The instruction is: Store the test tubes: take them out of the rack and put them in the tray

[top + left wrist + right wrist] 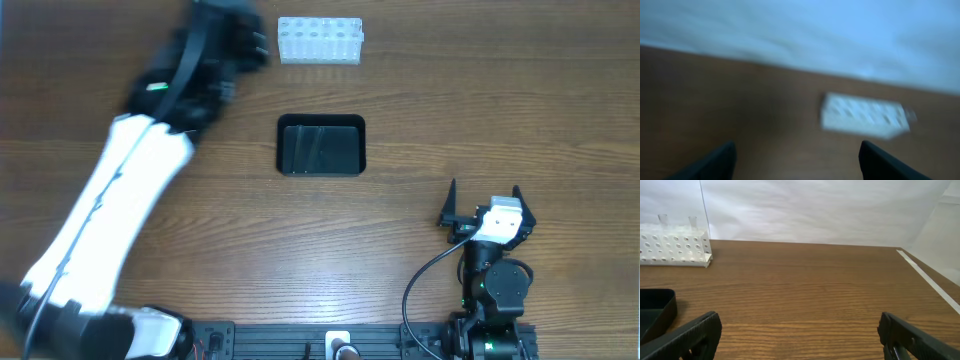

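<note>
The white test tube rack (320, 41) stands at the far edge of the table. In the right wrist view, two clear tubes (692, 222) stick up from the rack (674, 247). The black tray (321, 146) lies just in front of the rack; pale glints show inside it, and I cannot tell what they are. My left gripper (243, 42) is raised to the left of the rack, blurred. Its own view shows the rack (862, 116) ahead and the left gripper (797, 165) open and empty. My right gripper (485, 207) rests open near its base, far from the tray (655, 309).
The wooden table runs bare around the tray and the rack. A white backdrop (815, 210) rises behind the far edge. A strip of pale tape (927, 280) marks the table's right side.
</note>
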Tool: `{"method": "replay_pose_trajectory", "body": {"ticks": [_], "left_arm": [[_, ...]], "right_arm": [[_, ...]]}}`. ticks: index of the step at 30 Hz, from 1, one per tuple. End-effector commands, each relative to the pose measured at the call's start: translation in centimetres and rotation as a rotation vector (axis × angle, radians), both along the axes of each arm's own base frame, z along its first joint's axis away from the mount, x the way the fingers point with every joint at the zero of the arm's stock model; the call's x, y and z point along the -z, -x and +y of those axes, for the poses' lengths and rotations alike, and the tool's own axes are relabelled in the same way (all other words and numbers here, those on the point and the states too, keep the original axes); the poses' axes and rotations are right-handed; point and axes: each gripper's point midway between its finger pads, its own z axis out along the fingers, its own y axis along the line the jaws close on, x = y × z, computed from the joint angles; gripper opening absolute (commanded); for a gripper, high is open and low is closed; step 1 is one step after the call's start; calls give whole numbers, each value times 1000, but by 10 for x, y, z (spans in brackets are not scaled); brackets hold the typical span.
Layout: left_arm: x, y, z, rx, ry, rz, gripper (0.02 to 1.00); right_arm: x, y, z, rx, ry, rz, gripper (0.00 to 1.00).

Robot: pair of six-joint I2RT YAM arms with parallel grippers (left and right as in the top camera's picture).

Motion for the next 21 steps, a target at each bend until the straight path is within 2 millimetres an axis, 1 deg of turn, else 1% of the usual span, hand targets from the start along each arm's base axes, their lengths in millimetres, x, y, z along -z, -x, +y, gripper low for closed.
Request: {"method": "replay_pose_trajectory", "body": {"ticks": [1, 4, 5, 7, 8, 9, 12, 14, 16, 21], "left_arm": [[-27, 15, 35, 72, -49, -71, 801], [-34, 32, 58, 74, -59, -139, 831], [-34, 39, 64, 81, -62, -166, 849], [-33, 54, 73, 96, -62, -219, 853], [-30, 67, 77, 108, -65, -263, 862], [-27, 78, 79, 120, -68, -304, 899], [-16, 107, 85, 116, -66, -400, 967], [-3, 125, 88, 116, -69, -453, 991], [9, 140, 87, 134, -88, -497, 998], [40, 168, 87, 136, -90, -561, 1000]], "right_arm": [[2, 0, -1, 3, 4, 0, 993], [2, 0, -1, 4, 4, 0, 993], [2, 0, -1, 3, 4, 0, 991], [2, 0, -1, 3, 4, 0, 991], [2, 0, -1, 4, 4, 0, 993], [2, 0, -1, 3, 4, 0, 993], [2, 0, -1, 4, 4, 0, 993], [2, 0, -1, 3, 4, 0, 991], [2, 0, -1, 4, 4, 0, 991], [2, 0, -1, 3, 4, 0, 991]]}}
